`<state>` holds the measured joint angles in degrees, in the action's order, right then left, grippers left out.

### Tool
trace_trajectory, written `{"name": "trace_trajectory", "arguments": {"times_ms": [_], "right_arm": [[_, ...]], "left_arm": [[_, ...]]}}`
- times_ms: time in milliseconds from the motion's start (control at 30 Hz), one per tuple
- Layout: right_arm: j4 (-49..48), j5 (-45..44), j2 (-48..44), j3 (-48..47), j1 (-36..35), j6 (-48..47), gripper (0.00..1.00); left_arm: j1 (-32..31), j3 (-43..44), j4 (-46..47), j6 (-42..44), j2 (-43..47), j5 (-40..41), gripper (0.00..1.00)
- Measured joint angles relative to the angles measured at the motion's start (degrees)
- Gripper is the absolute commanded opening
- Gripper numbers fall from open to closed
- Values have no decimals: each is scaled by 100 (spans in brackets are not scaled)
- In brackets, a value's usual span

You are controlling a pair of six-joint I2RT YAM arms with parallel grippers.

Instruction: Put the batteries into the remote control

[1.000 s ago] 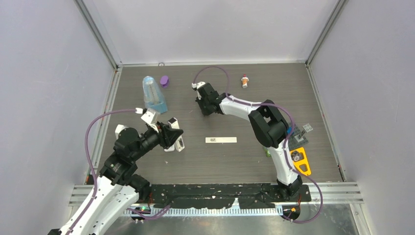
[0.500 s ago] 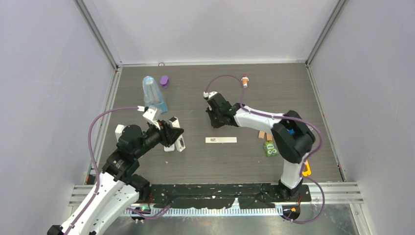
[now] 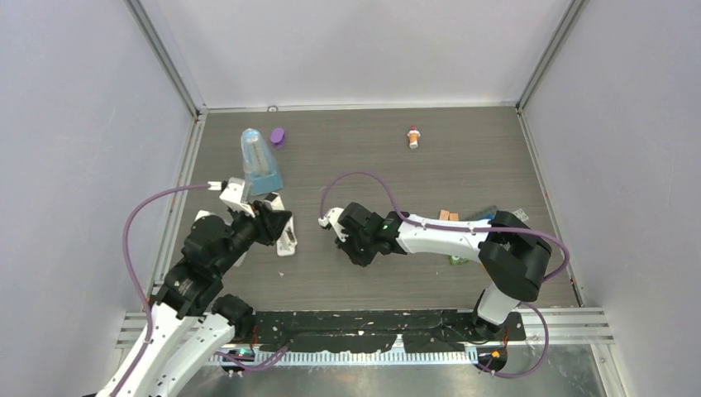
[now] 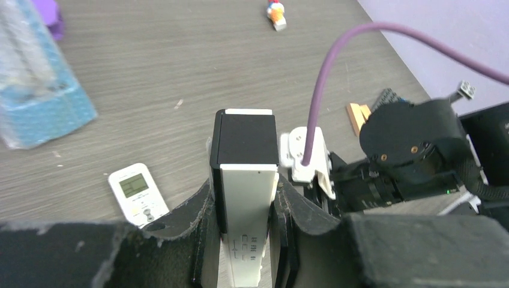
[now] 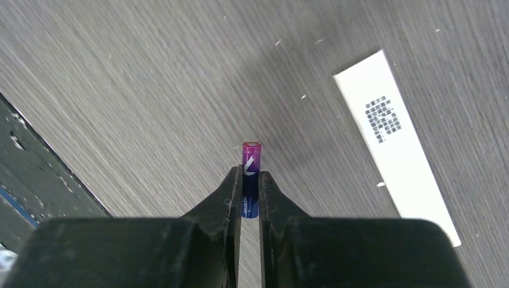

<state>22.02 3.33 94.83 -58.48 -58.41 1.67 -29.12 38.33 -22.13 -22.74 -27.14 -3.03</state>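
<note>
Right end effector (image 5: 250,174) swung nearer, gripping purple battery (image 5: 251,156) pointing left and slightly forward.

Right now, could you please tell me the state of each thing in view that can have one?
Left gripper: shut on the narrow white bar with a black tip.
Right gripper: shut on the small purple battery.
Small white remote control with a pale screen: lying flat, screen up, not held.
Red-and-white capped little bottle: lying on its side.
White printed strip: lying flat on the table.
</note>
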Motion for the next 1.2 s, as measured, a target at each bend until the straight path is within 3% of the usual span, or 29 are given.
{"name": "trace_trajectory", "arguments": {"times_ms": [233,433,767,1000,1200], "right_arm": [[278,-146,131,-59,-221,-566,23],[442,-472,485,-188,-251,-793,27],[496,-824,378,-208,-260,-616,53],[446,-1211,-588,-199,-260,774,55],[551,-1425,-872,-243,-260,3088,54]], "left_arm": [[7,745,-608,111,201,553,0],[22,776,-776,109,236,603,0],[28,774,-861,94,210,601,0],[28,719,-813,61,210,599,0],[28,592,-767,35,208,601,0]]}}
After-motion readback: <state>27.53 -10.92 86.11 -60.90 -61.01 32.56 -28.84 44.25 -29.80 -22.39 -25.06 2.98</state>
